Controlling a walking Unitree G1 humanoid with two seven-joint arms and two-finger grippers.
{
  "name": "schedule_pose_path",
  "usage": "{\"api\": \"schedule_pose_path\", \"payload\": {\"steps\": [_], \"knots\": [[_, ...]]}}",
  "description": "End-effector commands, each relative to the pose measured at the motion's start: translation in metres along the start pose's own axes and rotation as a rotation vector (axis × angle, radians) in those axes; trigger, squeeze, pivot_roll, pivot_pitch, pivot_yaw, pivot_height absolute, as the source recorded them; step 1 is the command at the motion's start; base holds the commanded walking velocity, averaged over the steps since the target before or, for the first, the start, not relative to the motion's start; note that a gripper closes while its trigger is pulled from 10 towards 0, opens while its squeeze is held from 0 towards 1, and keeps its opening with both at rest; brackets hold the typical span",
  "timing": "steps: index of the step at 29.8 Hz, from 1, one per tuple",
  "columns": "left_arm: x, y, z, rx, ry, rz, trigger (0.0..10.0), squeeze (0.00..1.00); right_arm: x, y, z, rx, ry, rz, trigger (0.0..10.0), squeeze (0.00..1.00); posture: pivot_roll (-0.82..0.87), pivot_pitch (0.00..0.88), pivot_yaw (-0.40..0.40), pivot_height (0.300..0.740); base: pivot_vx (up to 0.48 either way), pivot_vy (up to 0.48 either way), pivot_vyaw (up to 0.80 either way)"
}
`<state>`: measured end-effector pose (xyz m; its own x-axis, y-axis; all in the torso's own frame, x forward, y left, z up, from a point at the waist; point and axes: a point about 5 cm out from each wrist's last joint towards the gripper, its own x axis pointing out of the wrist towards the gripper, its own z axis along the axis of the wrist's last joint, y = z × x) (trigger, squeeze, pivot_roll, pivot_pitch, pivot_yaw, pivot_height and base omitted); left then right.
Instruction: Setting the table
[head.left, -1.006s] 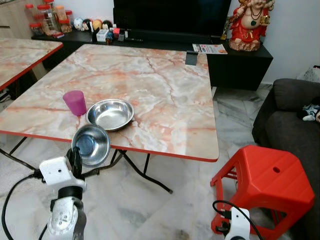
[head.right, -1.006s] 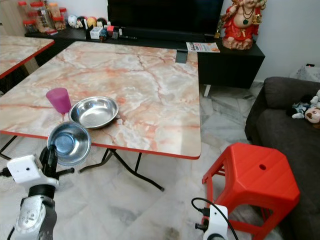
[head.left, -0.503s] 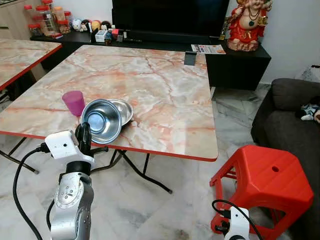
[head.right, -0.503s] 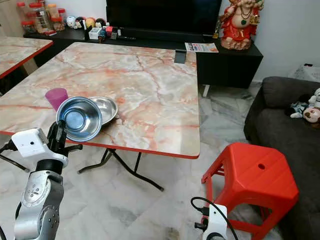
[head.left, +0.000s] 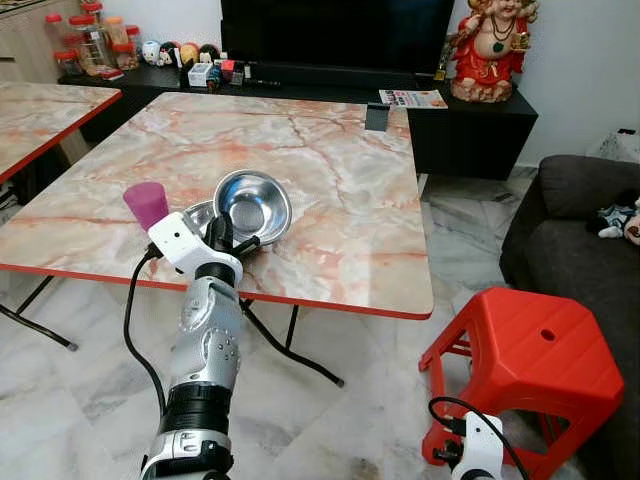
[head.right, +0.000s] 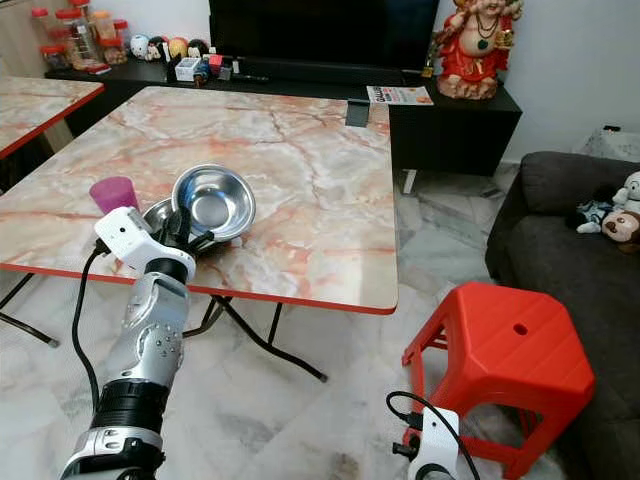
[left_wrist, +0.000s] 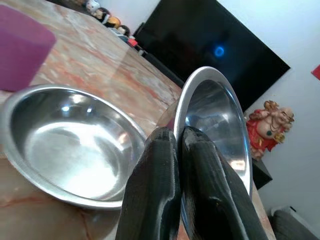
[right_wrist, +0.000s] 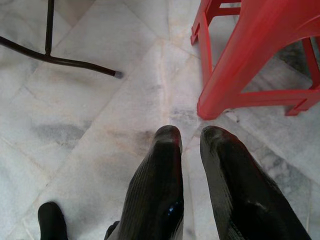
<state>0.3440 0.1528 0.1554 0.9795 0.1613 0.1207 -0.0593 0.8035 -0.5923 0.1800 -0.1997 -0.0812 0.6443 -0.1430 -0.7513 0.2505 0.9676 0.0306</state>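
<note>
Now the left gripper (head.left: 222, 238) has come in from in front of the table edge and out over the marble table (head.left: 340, 200). A second ago the steel bowl (head.left: 254, 205) it carries hung above table height at the table's front edge. Now that bowl is up over the table top, tipped on its side. So the bowl is nearly ready to be set down.

The two black fingers (left_wrist: 155, 190) are almost closed, pinching the bowl's thin rim between them. Just at 9 o'clock from the held bowl, a second steel bowl (left_wrist: 70, 145) sits flat on the table. A little more toward 9 o'clock stands the purple cup (head.left: 146, 204).

The right gripper (right_wrist: 187, 150) hangs idle near the floor by the red stool (head.left: 530, 365), fingers a little apart, holding nothing.
</note>
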Motion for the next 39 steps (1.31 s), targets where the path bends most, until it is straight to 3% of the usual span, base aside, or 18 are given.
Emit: {"api": "schedule_pose_path", "payload": {"steps": [1, 5, 9, 11, 12, 17, 22, 31, 37, 39], "knots": [[0.001, 0.005, 0.003, -0.021, -0.004, 0.029, 10.0, 0.00, 0.000, 0.000, 0.002, 0.005, -0.007, -0.004, 10.0, 0.00, -0.02, 0.000, -0.029, 0.740, 0.000, 0.000, 0.00], [0.011, 0.014, 0.001, -0.053, 0.009, 0.093, 10.0, 0.00, 0.000, 0.000, 0.002, 0.005, -0.006, -0.003, 10.0, 0.00, -0.02, 0.000, -0.031, 0.740, 0.000, 0.000, 0.00], [0.014, 0.017, 0.001, 0.032, 0.063, 0.038, 10.0, 0.00, 0.000, 0.001, 0.002, 0.006, -0.007, -0.003, 10.0, 0.00, -0.03, 0.000, -0.026, 0.740, 0.000, 0.000, 0.00], [0.013, 0.026, 0.005, 0.162, 0.107, 0.002, 10.0, 0.00, 0.000, -0.001, 0.002, 0.012, -0.009, -0.008, 10.0, 0.00, -0.03, 0.000, -0.019, 0.740, 0.000, 0.000, 0.00], [0.013, 0.029, 0.007, 0.179, 0.110, 0.000, 10.0, 0.00, 0.000, -0.001, 0.001, 0.012, -0.009, -0.009, 10.0, 0.00, -0.03, 0.000, -0.019, 0.740, 0.000, 0.000, 0.00], [0.018, 0.047, 0.020, 0.210, 0.144, 0.028, 10.0, 0.00, -0.001, -0.003, -0.001, 0.005, -0.002, -0.009, 10.0, 0.00, -0.02, 0.000, -0.023, 0.740, 0.000, 0.000, 0.00], [0.021, 0.047, 0.014, 0.216, 0.242, 0.017, 10.0, 0.00, -0.001, 0.000, -0.002, 0.000, 0.000, -0.002, 10.0, 0.00, -0.02, 0.000, -0.024, 0.740, 0.000, 0.000, 0.00], [0.030, 0.034, 0.018, 0.082, 0.212, -0.009, 10.0, 0.00, 0.000, 0.000, 0.000, 0.000, -0.006, -0.001, 10.0, 0.00, -0.02, 0.000, -0.016, 0.740, 0.000, 0.000, 0.00], [0.039, 0.022, 0.027, -0.118, 0.140, 0.007, 10.0, 0.00, 0.000, 0.002, -0.001, 0.007, -0.005, -0.002, 10.0, 0.00, -0.03, 0.000, -0.011, 0.740, 0.000, 0.000, 0.00], [0.040, 0.022, 0.027, -0.138, 0.131, 0.020, 10.0, 0.00, 0.000, 0.002, -0.001, 0.009, -0.004, -0.002, 10.0, 0.00, -0.03, 0.000, -0.009, 0.740, 0.000, 0.000, 0.00]]}}
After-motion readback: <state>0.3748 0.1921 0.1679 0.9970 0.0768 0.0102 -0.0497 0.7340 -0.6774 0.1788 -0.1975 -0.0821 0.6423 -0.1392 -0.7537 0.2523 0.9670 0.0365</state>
